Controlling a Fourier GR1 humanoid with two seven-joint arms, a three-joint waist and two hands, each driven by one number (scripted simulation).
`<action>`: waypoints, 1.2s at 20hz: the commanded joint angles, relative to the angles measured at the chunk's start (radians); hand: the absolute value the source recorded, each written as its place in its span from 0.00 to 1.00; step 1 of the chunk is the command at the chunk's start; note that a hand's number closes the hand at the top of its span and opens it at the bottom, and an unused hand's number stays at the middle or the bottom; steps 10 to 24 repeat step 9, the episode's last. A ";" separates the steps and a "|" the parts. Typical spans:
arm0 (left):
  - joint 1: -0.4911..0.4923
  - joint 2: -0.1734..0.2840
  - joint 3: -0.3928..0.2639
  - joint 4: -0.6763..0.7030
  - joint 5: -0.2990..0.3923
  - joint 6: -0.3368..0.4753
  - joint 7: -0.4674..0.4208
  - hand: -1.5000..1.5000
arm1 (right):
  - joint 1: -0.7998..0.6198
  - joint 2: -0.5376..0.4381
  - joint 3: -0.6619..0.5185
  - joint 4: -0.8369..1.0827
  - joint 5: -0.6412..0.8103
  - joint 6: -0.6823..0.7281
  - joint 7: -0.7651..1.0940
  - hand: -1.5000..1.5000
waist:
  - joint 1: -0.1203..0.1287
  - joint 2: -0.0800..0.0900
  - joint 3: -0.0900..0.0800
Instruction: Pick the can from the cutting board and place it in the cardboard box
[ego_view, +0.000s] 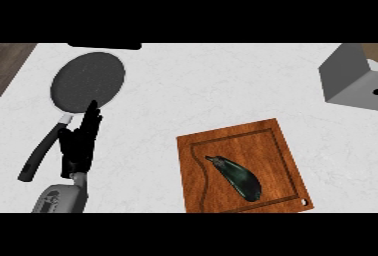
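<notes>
A wooden cutting board (238, 144) lies at the lower right of the white counter. On it rests a long dark green-black object (238, 177) shaped like an eggplant; no can shows in the head view. A grey box (345, 80) stands at the far right, partly cut off by the view's edge. My left hand (80, 145) rests at the lower left with its fingers straight and pointing up, holding nothing, well to the left of the board. The right hand does not show.
A dark frying pan (87, 81) sits at the upper left, its black handle (40, 152) running down beside my left hand. A black object (103, 45) lies along the counter's far edge. Wooden floor shows past the counter's left edge.
</notes>
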 joint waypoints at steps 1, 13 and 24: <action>-0.015 0.022 0.013 -0.011 0.013 -0.021 0.019 0.50 | -0.017 -0.003 -0.075 0.072 -0.081 0.117 -0.106 0.00 | -0.002 0.003 0.002; 0.050 -0.017 -0.014 -0.029 -0.007 0.002 -0.025 0.50 | -0.036 -0.122 -0.218 0.188 -0.226 0.329 -0.044 0.00 | 0.001 0.006 0.003; 0.050 -0.017 -0.014 -0.029 -0.007 0.002 -0.025 0.50 | -0.036 -0.122 -0.218 0.188 -0.226 0.329 -0.044 0.00 | 0.001 0.006 0.003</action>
